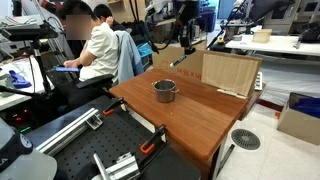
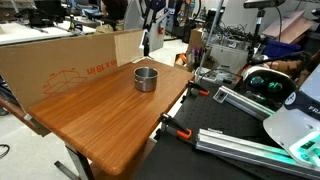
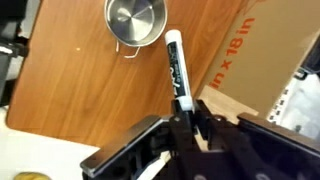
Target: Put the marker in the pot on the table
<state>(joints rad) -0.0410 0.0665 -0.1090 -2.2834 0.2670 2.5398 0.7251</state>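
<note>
My gripper (image 3: 189, 118) is clamped on the slim dark marker (image 3: 179, 75) with a pale far end. My two black fingers (image 3: 176, 128) press its near end from either side. The rest of the stick juts out ahead of my fingertips and is held in the air, touching nothing else.

The small round silvery metal pot (image 3: 135, 22) with short side handles stands upright ahead of my fingers. In the wrist view it is a little to the left of the marker's pale end, which shows just beside its rim and not over its mouth. The inside looks bare and shiny. The pot rests on the large reddish-brown wooden table (image 3: 80, 80), which spreads out below and ahead of my fingers.

To the right of my fingers in the wrist view is a brown cardboard box (image 3: 250, 60) with red print, just past the table's edge.

Both exterior views show the pot (image 1: 164, 91) (image 2: 146, 78) standing alone on the wood (image 1: 195, 115) (image 2: 100, 120), with me held above the table beside the cardboard (image 1: 228, 72).
</note>
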